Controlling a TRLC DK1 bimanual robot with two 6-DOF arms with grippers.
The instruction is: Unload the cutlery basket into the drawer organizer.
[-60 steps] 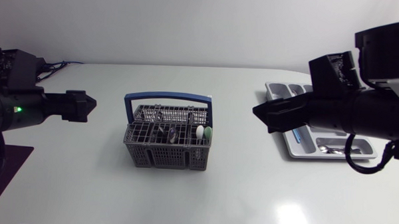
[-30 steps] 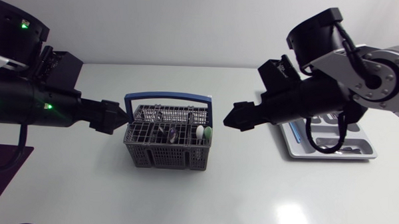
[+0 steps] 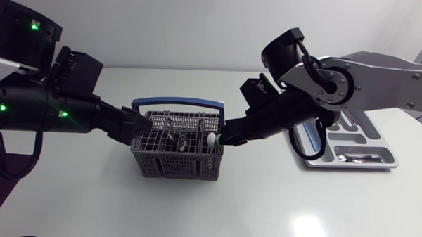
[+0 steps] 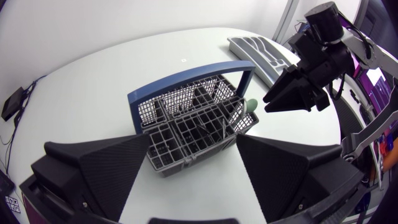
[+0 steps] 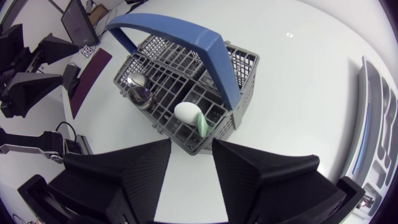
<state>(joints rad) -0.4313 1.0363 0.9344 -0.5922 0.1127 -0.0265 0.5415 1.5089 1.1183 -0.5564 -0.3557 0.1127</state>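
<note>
Grey plastic mesh makes up the cutlery basket (image 3: 177, 154), which stands near the middle of the table (image 3: 264, 212) with its blue handle (image 3: 178, 102) arched upright over it. Several pieces stand inside. Metal spoons (image 5: 138, 87) sit in the middle compartments, and a white handle (image 5: 186, 112) and a pale green handle (image 5: 204, 126) rise together from the corner at the basket's 3 o'clock side.

The drawer organizer (image 3: 351, 148) lies well apart from the basket, at about 3 o'clock from it in the head view. A few pieces already lie in its compartments.

The left gripper (image 3: 137, 131) is at the basket's 9 o'clock wall, held above the rim and clear of it. Its fingers are spread wide and nothing is between them. It is probably coming in to steady the basket, so that it will not slide or tip when a piece is pulled up.

The right gripper (image 3: 224, 139) is at the opposite side, just beside the white and green handles. Its fingers (image 5: 146, 165) stand a moderate gap apart and carry nothing. The tips point down toward these two handles, which stick out above the rim and so are the easiest to take hold of first.

By this judgement the unloading is at an early step, with most pieces not yet moved.
</note>
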